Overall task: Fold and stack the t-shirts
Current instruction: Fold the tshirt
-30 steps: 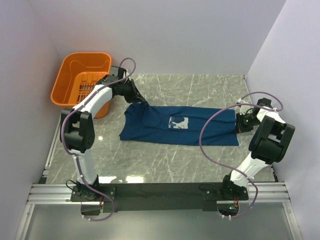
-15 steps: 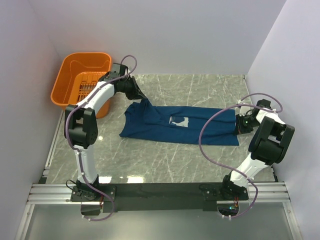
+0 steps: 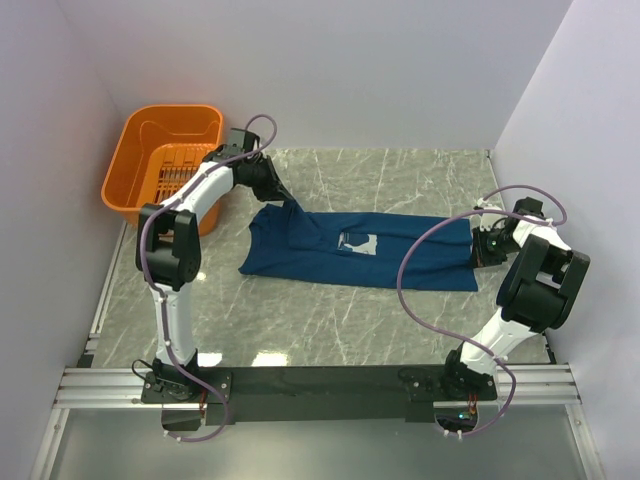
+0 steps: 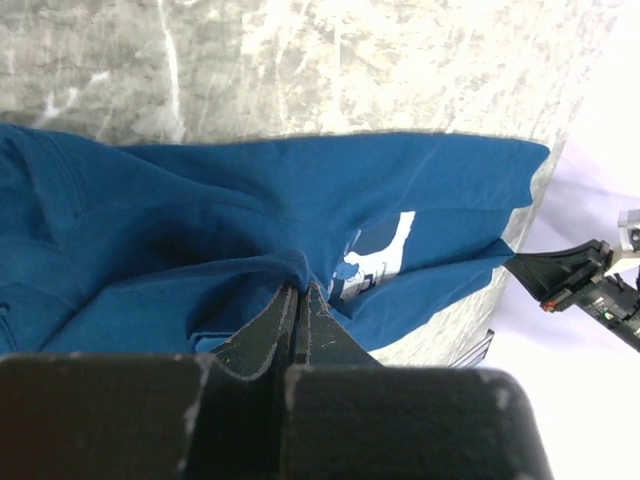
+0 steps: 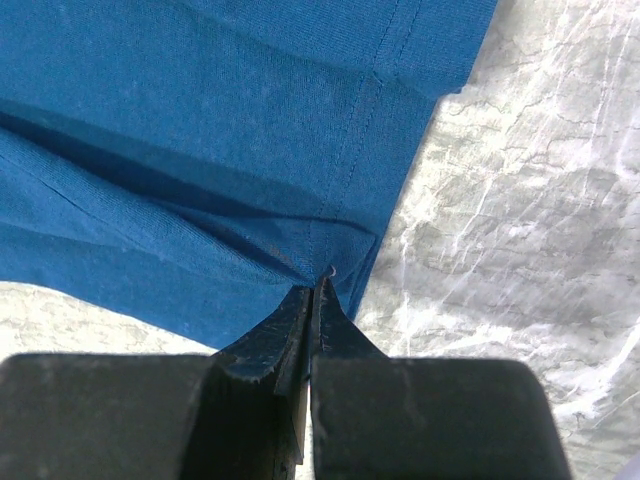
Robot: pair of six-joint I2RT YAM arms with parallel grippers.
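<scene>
Navy-blue t-shirt [image 4: 200, 200] fold pinched in closed left hand [image 4: 300, 290], lifted at the shirt's left end | right hand [image 5: 313, 285] clamped on hem edge | shirt stretched lengthwise mid-counter, pale-blue print [image 3: 357, 243] facing up | grey marble counter [image 3: 400, 180] | orange basket [image 3: 150, 140] at far-left corner | plain pale walls [image 3: 350, 70]

The t-shirt [image 3: 400, 262] is a deep navy blue, plain except for a pale light-blue rectangle [image 3: 357, 243] on its chest that carries a dark figure. The worktop [image 3: 400, 180] under the t-shirt is grey-green marble with white veins, and the basket [image 3: 165, 150] beyond the t-shirt's left end is bright orange. The left hand [image 4: 298, 292] and right hand [image 5: 312, 288] at the t-shirt's two ends are matt black, on white-and-black arms [image 3: 200, 195] with purple cables [image 3: 400, 278].
</scene>
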